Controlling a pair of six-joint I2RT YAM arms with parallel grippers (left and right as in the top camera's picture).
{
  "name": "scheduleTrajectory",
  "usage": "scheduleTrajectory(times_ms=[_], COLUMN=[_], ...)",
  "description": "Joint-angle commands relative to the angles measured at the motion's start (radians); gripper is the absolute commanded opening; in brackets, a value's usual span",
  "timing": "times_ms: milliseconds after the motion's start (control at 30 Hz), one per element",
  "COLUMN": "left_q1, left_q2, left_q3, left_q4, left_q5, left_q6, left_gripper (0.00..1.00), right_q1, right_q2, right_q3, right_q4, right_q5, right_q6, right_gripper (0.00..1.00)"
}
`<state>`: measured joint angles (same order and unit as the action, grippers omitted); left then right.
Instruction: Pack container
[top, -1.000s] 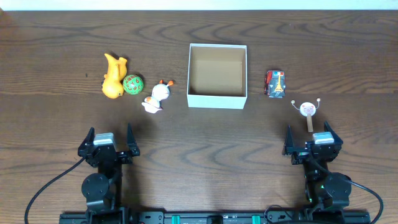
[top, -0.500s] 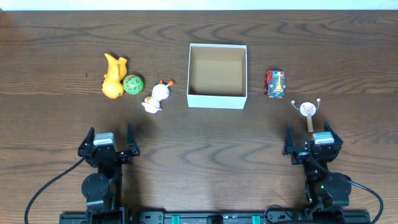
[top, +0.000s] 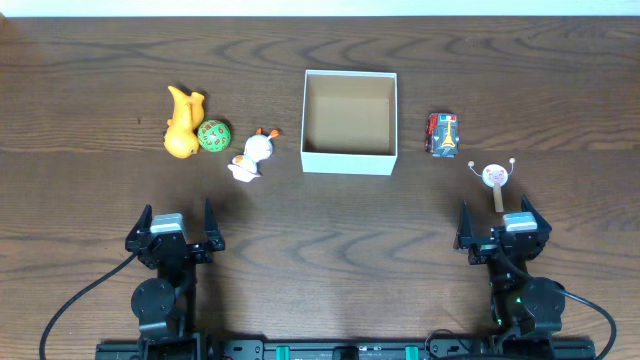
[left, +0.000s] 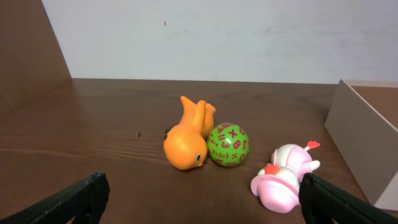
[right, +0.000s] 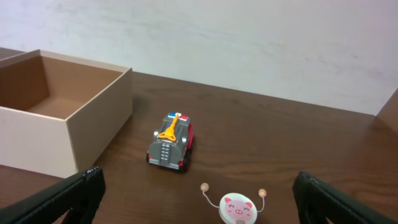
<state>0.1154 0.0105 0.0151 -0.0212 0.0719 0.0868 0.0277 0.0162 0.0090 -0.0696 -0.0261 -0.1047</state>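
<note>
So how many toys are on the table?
5. Left of the container: an orange animal, a green ball, a pink-white bird. Right of it: a toy truck, a pig-face toy. The container looks empty, so none seem hidden.

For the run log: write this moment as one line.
stage: packing not started; white square cardboard box: empty; left gripper: jaws open, holding nothing; right gripper: jaws open, holding nothing

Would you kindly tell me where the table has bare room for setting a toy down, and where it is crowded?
Free: the wide strip of table nearer than the container, the strip beyond it, and the container's empty inside. Crowded: its left side, where the orange toy, green ball and pink-white chick cluster; also its right, around the toy truck and pig rattle.
</note>
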Motion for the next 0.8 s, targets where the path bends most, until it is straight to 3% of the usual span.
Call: scheduleTrajectory(times_ms=[0,267,367,467,600,767], left_q1=[0.004,0.004,0.004,0.004,0.004,0.004], left_q2=[-0.006,-0.006,-0.006,-0.006,-0.006,-0.006], left_q3=[-0.011,-0.011,-0.011,-0.011,-0.011,-0.011], left_q4=[-0.039,-0.039,-0.039,-0.039,-0.039,-0.039], left_q5=[0.033,0.033,0.033,0.033,0.033,0.033], left_q6=[0.017,0.017,0.017,0.017,0.017,0.017], left_gripper=[0.98,0.98,0.98,0.98,0.98,0.98], right_q1=[0.005,0.005,0.002,0.002,0.002,0.002], right_q2=[-0.008,-0.008,-0.003,0.039,0.193,0.535], right_q3=[-0.003,-0.003,0.010,0.043,0.145,0.434], right_q4=[-0.002,0.046,0.097,0.121,0.189,0.180], right_q5=[0.003,0.031,0.083,0.108,0.116,0.124], right_q6=[0.018,0.014,0.111,0.115,0.116,0.115], right_gripper=[0.99,0.99,0.99,0.99,0.99,0.99])
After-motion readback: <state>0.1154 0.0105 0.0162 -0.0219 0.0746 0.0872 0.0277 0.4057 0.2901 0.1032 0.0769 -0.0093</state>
